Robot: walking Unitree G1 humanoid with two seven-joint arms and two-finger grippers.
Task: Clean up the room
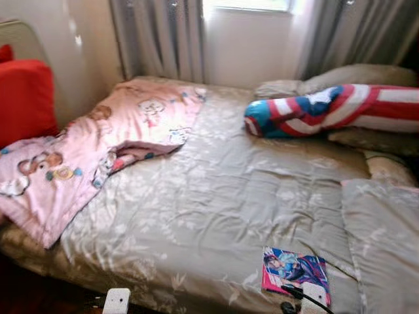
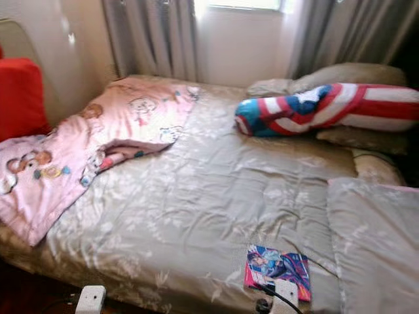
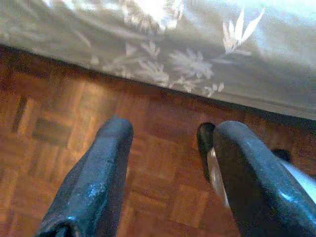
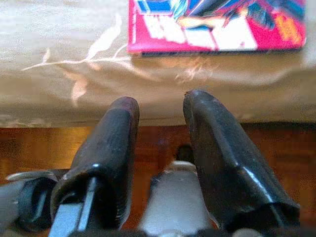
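**Going for the comic book at the bed's edge**

Head view: the comic book (image 1: 296,275) lies flat on the grey quilt (image 1: 216,196) near the foot edge, at about 5 o'clock. The pink blanket (image 1: 85,157) is rumpled at 9, the striped bolster (image 1: 334,108) at 2.

Left wrist: my left gripper (image 3: 168,148) hangs over the wood floor (image 3: 54,113), fingers apart, empty.

Right wrist: my right gripper (image 4: 160,111) sits just short of the book, fingers parted, holding nothing. I reckon I should slide in low along the quilt and pinch the spine edge, not the loose pages.
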